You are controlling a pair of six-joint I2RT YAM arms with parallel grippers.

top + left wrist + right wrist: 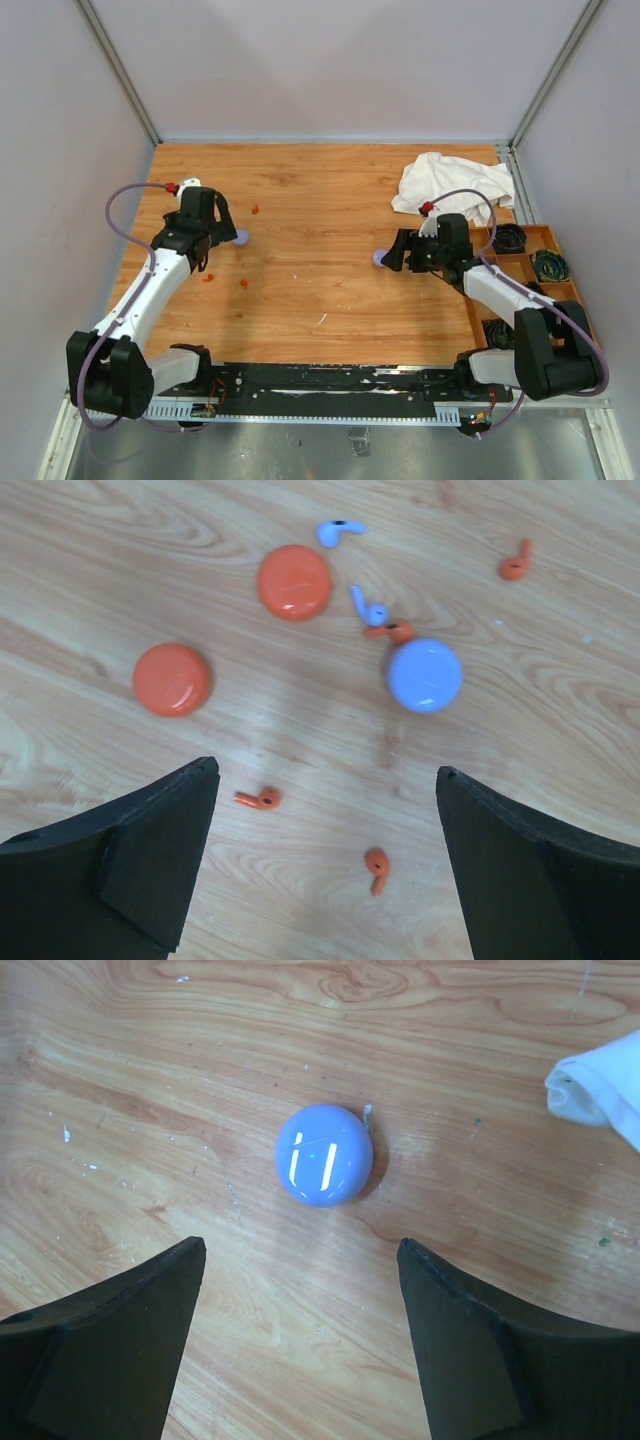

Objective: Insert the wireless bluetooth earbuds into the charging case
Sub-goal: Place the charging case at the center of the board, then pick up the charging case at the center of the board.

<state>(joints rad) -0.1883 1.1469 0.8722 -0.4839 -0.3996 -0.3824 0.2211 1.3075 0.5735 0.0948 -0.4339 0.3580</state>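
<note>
In the left wrist view my left gripper [328,772] is open and empty above the wooden table. Two orange-red earbuds [260,799] [376,866] lie between its fingers. Further ahead lie two lavender earbuds [338,530] [370,607] and two more orange-red earbuds [392,631] [515,562]. Two orange-red discs [294,582] [172,679] and a lavender disc [425,675] lie among them. My right gripper [300,1245] is open and empty, just short of a second lavender disc [323,1154]. In the top view the left gripper [212,238] is at the left and the right gripper [392,252] at the right.
A crumpled white cloth [450,185] lies at the back right; its edge also shows in the right wrist view [600,1085]. A wooden compartment tray [545,238] with black cables stands along the right edge. Grey walls enclose the table.
</note>
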